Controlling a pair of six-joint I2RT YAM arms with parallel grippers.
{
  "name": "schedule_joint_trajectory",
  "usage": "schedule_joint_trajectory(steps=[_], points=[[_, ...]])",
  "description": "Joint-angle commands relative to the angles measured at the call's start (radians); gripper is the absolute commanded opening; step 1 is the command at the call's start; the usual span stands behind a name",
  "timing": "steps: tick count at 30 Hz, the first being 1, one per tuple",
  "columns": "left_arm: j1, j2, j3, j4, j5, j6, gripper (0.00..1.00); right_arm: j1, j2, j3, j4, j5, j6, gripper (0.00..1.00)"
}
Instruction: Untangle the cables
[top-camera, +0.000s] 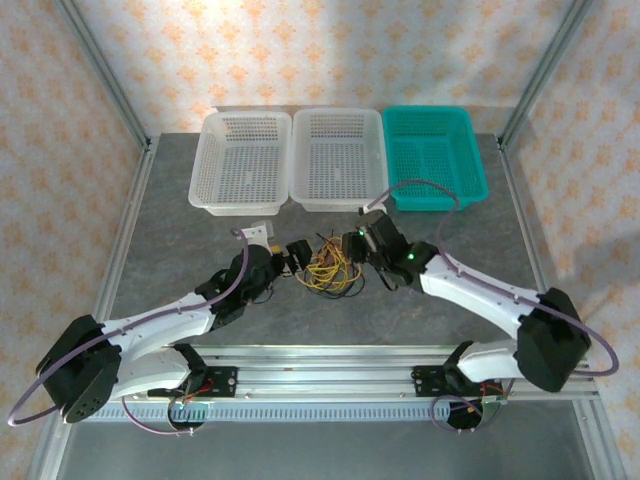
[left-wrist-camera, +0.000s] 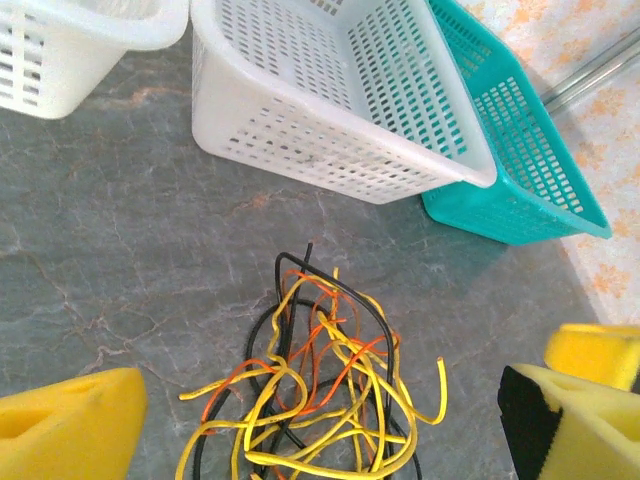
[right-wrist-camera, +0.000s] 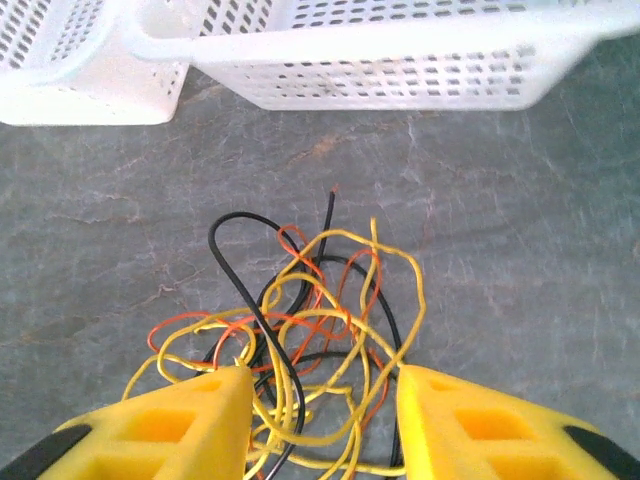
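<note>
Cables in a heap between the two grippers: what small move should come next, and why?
Probably lower the right gripper and close it on the cables: it stands part open well above the table at the tangle's right side, and the left gripper is open beside the heap.

No text, brand, number or sign can be read in any view. The nearest thing to a label is a small pale square tag (top-camera: 258, 230) by the wrist of the left arm (top-camera: 170, 320), at about ten o'clock from the tangle of thin yellow, black and orange-red cables (top-camera: 330, 268) — too small to tell whether anything is printed on it. A small green light (top-camera: 410, 257) glows on the right arm (top-camera: 480, 295) — a plain dot, no figure.
</note>
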Motion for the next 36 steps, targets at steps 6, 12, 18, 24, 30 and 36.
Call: schedule_joint_trajectory(steps=[6,12,18,24,30,36], points=[[0.117,-0.02,-0.103,0.203,0.136,-0.13,0.91,-0.041,0.198,0.271,-0.192,-0.196,-0.251,0.37],[0.201,-0.02,-0.161,0.279,0.229,-0.189,0.9,-0.043,0.395,0.468,-0.349,-0.23,-0.34,0.41],[0.269,-0.039,-0.208,0.31,0.283,-0.211,0.9,-0.034,0.497,0.566,-0.404,-0.193,-0.393,0.47],[0.293,-0.048,-0.235,0.338,0.305,-0.209,0.88,-0.019,0.532,0.594,-0.4,-0.216,-0.443,0.49],[0.293,-0.032,-0.245,0.347,0.319,-0.199,0.88,-0.004,0.574,0.627,-0.41,-0.157,-0.474,0.47],[0.294,-0.031,-0.248,0.338,0.313,-0.186,0.88,-0.002,0.601,0.642,-0.42,-0.136,-0.485,0.46]])
